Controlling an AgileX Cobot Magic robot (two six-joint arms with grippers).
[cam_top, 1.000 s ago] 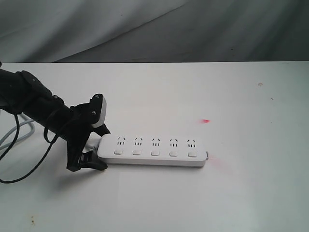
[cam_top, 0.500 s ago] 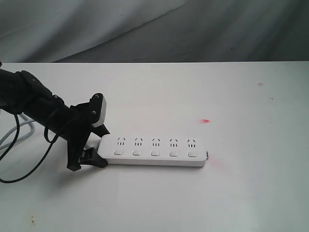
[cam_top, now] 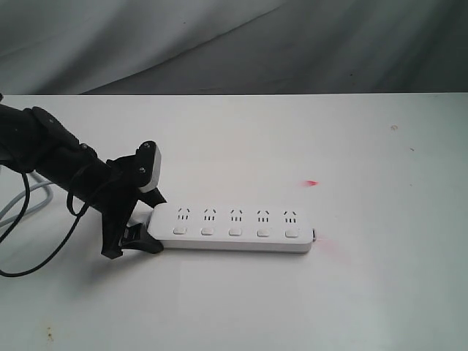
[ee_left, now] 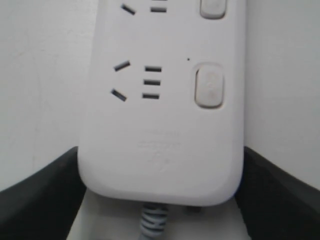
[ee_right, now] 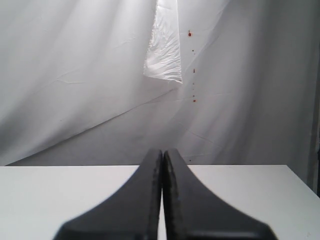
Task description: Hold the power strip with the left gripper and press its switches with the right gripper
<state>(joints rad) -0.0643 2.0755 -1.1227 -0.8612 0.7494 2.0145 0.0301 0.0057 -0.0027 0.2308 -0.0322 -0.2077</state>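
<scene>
The power strip (cam_top: 234,228) lies flat on the white table (cam_top: 292,307), its long side running left to right. Its five switches (cam_top: 235,231) sit in a row along the near side. My left gripper (cam_top: 146,216) straddles the strip's left, cord end, one finger against each long side. In the left wrist view the black fingers (ee_left: 42,197) press both edges of the power strip (ee_left: 160,150), with the nearest switch (ee_left: 208,85) and the grey cord (ee_left: 152,222) showing. My right gripper (ee_right: 162,151) is shut with nothing in it, held above the table facing the curtain; the exterior view does not show it.
The strip's grey cord (cam_top: 33,196) and a thin black cable loop (cam_top: 44,256) lie at the table's left edge. A red spot (cam_top: 312,182) marks the table behind the strip. A grey curtain (cam_top: 234,44) hangs behind the table.
The left gripper's near finger has drawn in slightly against the strip's end. The strip has not moved.
</scene>
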